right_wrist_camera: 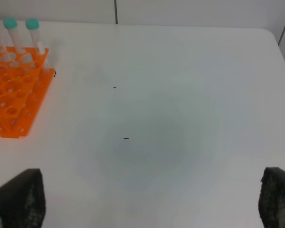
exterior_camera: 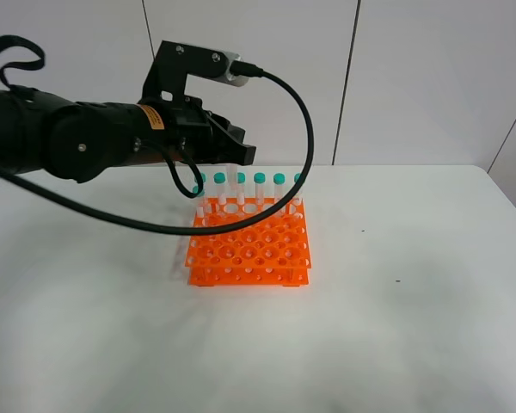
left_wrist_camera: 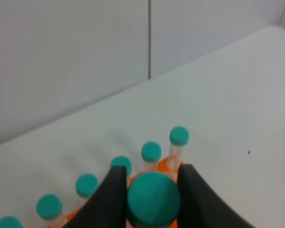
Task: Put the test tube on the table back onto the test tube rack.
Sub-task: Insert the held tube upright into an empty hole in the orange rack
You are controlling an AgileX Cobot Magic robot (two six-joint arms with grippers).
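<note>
My left gripper [exterior_camera: 234,160] reaches over the back of the orange test tube rack [exterior_camera: 249,249]. It is shut on a test tube [left_wrist_camera: 153,199], with its fingers on either side of the teal-green cap. In the exterior high view the clear tube [exterior_camera: 231,184] hangs upright below the fingers, and its lower end is at the rack's back rows. Several other capped tubes [exterior_camera: 260,179] stand in the back row and also show in the left wrist view [left_wrist_camera: 151,152]. My right gripper [right_wrist_camera: 147,194] is open and empty over the white table [exterior_camera: 413,301], away from the rack [right_wrist_camera: 14,95].
A black cable [exterior_camera: 301,103] loops from the left wrist camera down and across in front of the rack. The wall stands close behind the table's far edge. A few small dark specks [right_wrist_camera: 126,138] lie on the table to the right of the rack.
</note>
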